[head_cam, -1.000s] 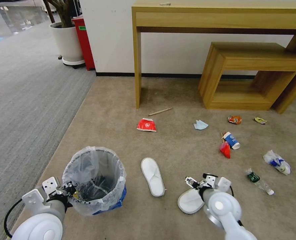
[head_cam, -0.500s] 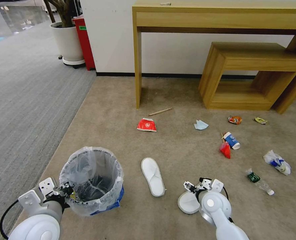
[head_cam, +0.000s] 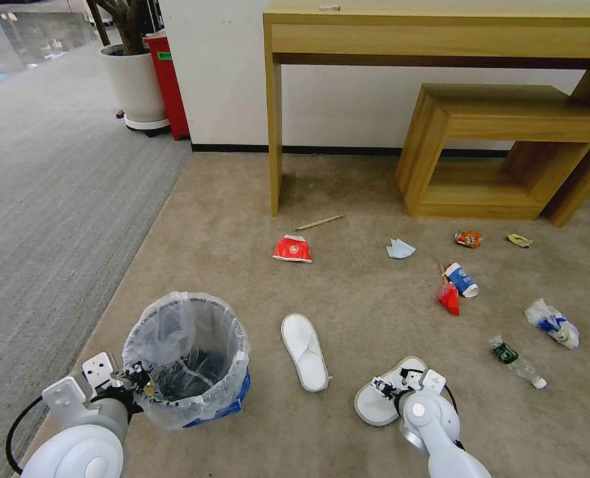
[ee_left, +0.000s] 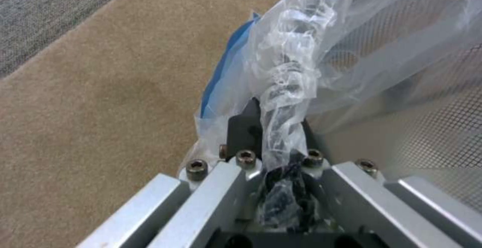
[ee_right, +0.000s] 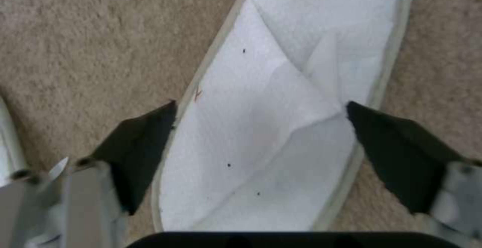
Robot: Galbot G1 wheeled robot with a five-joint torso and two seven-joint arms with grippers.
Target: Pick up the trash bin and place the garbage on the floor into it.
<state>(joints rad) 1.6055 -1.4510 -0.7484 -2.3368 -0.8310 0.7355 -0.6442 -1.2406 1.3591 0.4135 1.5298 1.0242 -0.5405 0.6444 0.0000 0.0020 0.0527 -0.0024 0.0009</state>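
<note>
On the tan carpet, near the robot's base:
Bin: the blue trash bin (head_cam: 187,362), lined with a crinkly clear bag, stands at the carpet's left edge, beside the grey striped carpet (head_cam: 49,199).
Left gripper: the left gripper (head_cam: 137,376) is at the bin's near rim; in the left wrist view its fingers (ee_left: 246,131) are clenched on the bagged rim of the bin (ee_left: 291,86).
Right gripper: the right gripper (head_cam: 393,386) hangs low over the near slipper (head_cam: 377,400); in the right wrist view the dark fingers (ee_right: 141,142) are spread wide, one at each long edge of the white slipper (ee_right: 281,127), grasping nothing.
Second slipper: another white slipper (head_cam: 304,350) lies between the bin and the right gripper.
Litter farther out: red cup (head_cam: 292,249), wooden stick (head_cam: 319,222), pale blue wrapper (head_cam: 399,249), blue-and-white cup (head_cam: 462,279) beside a red scrap (head_cam: 449,298), clear bottle (head_cam: 517,362), white bag (head_cam: 552,323), orange wrapper (head_cam: 468,238), yellow wrapper (head_cam: 519,240).
Floor: all litter rests on the floor (head_cam: 242,199).
Background: wooden bench (head_cam: 441,33) against the wall.
</note>
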